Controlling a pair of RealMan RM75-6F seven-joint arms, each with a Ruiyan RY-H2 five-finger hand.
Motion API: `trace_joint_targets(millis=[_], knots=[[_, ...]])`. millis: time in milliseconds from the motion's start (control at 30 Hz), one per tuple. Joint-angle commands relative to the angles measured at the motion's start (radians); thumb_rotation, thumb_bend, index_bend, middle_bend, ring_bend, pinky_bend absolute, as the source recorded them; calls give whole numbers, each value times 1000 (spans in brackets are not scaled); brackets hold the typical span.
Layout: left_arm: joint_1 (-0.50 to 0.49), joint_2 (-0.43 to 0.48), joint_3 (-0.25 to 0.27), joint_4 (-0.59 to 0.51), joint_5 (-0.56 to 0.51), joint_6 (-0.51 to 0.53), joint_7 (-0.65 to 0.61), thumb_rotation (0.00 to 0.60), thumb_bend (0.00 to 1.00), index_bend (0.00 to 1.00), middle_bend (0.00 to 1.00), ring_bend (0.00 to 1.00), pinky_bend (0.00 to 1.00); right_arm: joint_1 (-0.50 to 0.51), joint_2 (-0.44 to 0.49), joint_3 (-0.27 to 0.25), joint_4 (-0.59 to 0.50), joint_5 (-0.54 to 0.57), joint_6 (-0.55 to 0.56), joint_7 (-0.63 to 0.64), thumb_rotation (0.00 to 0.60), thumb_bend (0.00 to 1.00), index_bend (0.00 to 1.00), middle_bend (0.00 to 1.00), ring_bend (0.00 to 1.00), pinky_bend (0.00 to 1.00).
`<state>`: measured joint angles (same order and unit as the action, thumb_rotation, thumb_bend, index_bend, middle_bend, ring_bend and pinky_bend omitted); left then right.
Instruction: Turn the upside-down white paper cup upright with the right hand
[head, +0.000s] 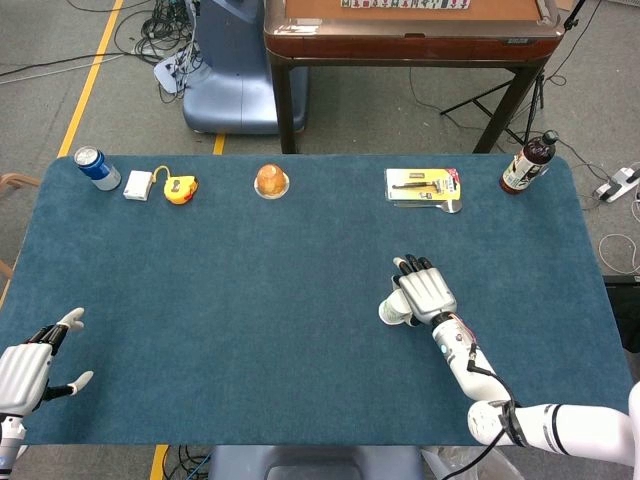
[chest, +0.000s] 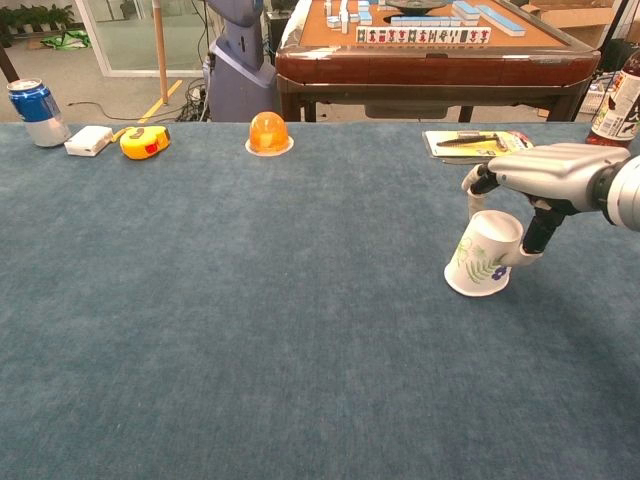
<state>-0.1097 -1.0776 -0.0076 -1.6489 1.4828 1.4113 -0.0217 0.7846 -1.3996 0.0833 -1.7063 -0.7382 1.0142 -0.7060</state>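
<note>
The white paper cup (chest: 482, 260) with a leaf print stands mouth-down on the blue table, leaning slightly. My right hand (chest: 545, 175) is at its right side. The thumb presses the cup's right side and the fingers (chest: 474, 188) curl down on its far left side, so the cup sits pinched between them. From the head view the right hand (head: 425, 292) covers only the cup's right part. My left hand (head: 28, 367) hovers at the table's front left edge, fingers apart and holding nothing.
Along the far edge stand a blue can (head: 95, 167), a white box (head: 137, 185), a yellow tape measure (head: 179, 188), an orange dome on a dish (head: 271, 181), a packaged tool set (head: 424, 187) and a brown bottle (head: 527, 163). A mahjong table (chest: 430, 50) stands behind.
</note>
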Motion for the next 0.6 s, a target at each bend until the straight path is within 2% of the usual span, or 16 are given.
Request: trace_joint_targets(millis=[33,200,300,467,600], knots=[[1,1,0,-1,0,1,-1,600,147,125,289,269,443,-11,-7,-1,15,-31,7,33,600,252,509,145,30,126],[1,3,0,-2,0,0,-3,600,147,125,289,269,443,-43,15,15,9,-96,8,146,600,253,544,168,30,126],[1,3,0,-2,-1,-1,-4,600,147,125,289,270,443,-77,43,38,-1,-132,-10,280,600,253,547,173,30,126],[0,1,1,-2,0,-5,4,600,147,125,288,269,443,-145,89,75,11,-199,-91,580,600,252,548,177,30,126],[-2,-2,3,0,-1,-10,12,600,147,125,289,269,443,-205,78,85,81,-323,-117,826,600,249,548,178,30,126]])
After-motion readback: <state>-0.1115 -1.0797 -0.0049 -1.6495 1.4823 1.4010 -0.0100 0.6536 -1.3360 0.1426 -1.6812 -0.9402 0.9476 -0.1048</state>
